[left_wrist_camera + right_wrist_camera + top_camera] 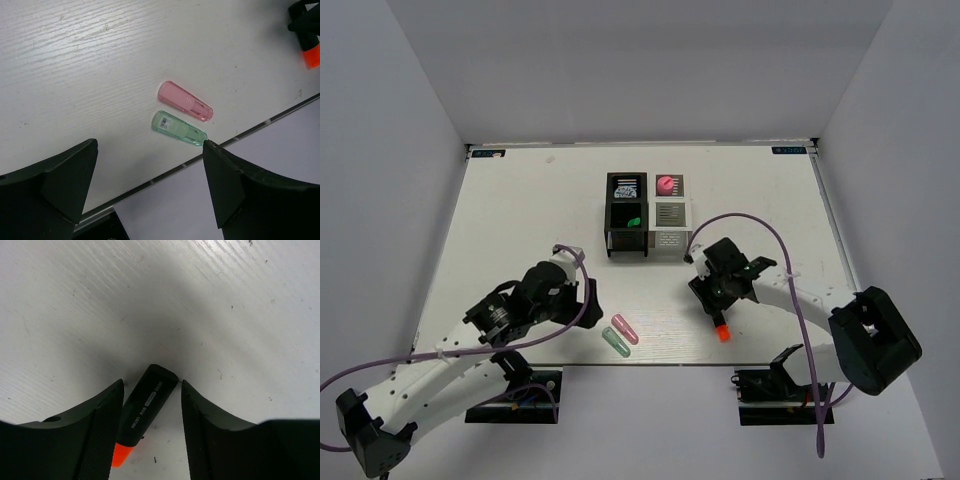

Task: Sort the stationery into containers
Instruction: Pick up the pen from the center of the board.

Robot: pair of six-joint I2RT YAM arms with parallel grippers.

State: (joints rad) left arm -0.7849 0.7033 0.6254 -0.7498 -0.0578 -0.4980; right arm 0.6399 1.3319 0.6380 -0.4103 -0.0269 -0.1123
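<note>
A short black marker with an orange cap (pixel 146 407) lies flat on the table between the fingers of my right gripper (pixel 152 384). Its body rests against the left finger, and a gap shows beside the right finger. From above, the orange cap (pixel 721 332) pokes out below the right gripper (pixel 712 302). A pink capsule (pixel 185 100) and a green capsule (pixel 178 127) lie side by side near the front edge. My left gripper (pixel 150 145) hovers open and empty just short of them. The black container (pixel 610 215) and the white container (pixel 672 228) stand together at centre back.
The black box holds a blue-and-white roll (pixel 627 188) and a green piece (pixel 633 221). The white box holds a pink item (pixel 666 185). The table's front edge (pixel 250 131) runs right beside the capsules. Purple cables loop over both arms.
</note>
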